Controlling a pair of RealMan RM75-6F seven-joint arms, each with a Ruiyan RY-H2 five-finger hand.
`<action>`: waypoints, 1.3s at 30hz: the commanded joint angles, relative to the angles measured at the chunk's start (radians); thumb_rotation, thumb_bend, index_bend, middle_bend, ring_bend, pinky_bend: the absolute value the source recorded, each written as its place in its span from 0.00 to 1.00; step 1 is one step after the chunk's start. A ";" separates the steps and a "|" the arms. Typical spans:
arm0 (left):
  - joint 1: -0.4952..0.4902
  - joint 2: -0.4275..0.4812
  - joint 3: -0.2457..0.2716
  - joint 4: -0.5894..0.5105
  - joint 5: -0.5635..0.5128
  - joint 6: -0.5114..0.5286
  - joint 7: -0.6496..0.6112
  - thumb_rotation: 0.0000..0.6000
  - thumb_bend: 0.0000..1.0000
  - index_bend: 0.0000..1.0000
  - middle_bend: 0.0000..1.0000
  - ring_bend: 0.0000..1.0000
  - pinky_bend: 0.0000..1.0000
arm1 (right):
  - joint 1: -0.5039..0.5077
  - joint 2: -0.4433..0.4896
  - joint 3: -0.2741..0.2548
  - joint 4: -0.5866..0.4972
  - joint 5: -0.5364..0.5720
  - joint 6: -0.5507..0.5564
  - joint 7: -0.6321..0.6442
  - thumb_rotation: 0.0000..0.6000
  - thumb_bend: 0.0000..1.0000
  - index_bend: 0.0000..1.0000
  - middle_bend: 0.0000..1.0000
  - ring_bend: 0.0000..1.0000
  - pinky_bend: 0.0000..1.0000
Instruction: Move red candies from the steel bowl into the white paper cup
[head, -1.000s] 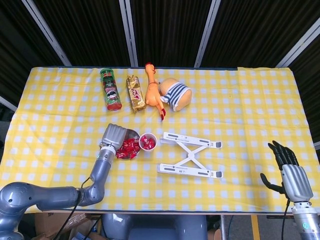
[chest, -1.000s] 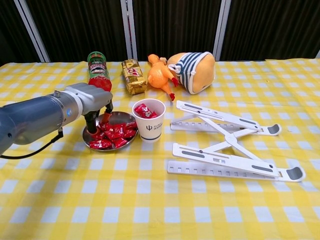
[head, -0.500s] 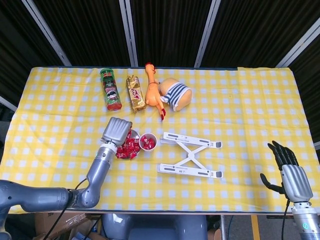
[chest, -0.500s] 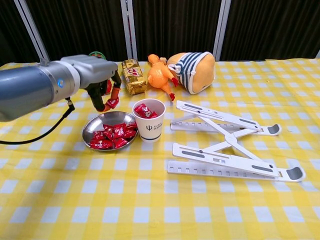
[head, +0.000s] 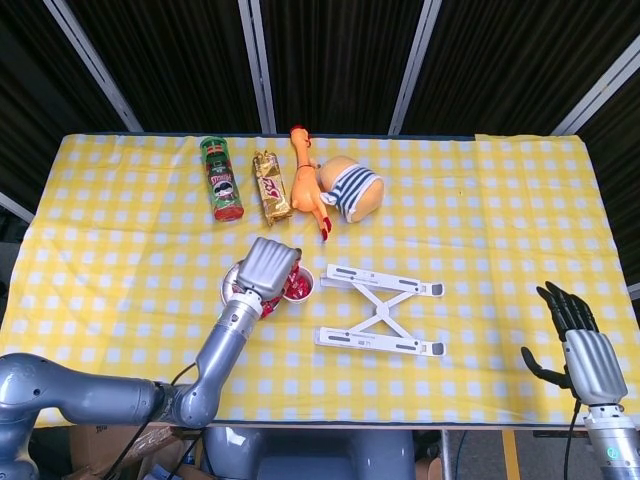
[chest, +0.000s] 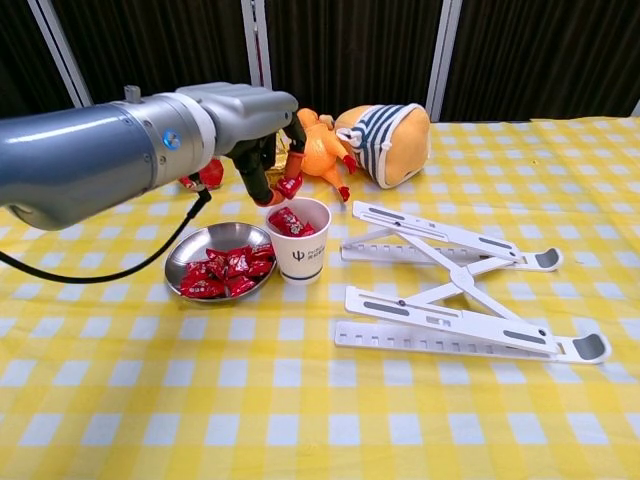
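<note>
Now hovering over the cup, off the bowl: left hand pinching a candy. Right hand idling open at the table's right edge.

white paper cup carries a dark psi-like logo with unreadable small print to the right of it; no other text legible.

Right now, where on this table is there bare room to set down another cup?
Bare cloth spans the near edge in front of the steel bowl and the white folding stand, and the right side beyond the stand. It is crowded around the white paper cup, under the left hand, and along the far row of Pringles can, rubber chicken and plush toy.
</note>
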 joint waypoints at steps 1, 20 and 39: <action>-0.013 -0.018 0.007 0.016 -0.010 0.002 0.015 1.00 0.35 0.54 0.93 0.96 0.99 | 0.001 0.001 0.000 0.000 -0.001 -0.001 0.002 1.00 0.41 0.00 0.00 0.00 0.00; 0.026 0.046 0.008 -0.019 0.027 0.036 -0.052 1.00 0.24 0.47 0.92 0.96 0.99 | 0.000 0.001 -0.002 -0.002 -0.001 -0.001 0.001 1.00 0.41 0.00 0.00 0.00 0.00; 0.134 0.092 0.142 0.060 -0.067 -0.025 -0.075 1.00 0.19 0.43 0.92 0.96 0.99 | 0.001 -0.004 -0.002 -0.004 0.004 -0.006 -0.016 1.00 0.41 0.00 0.00 0.00 0.00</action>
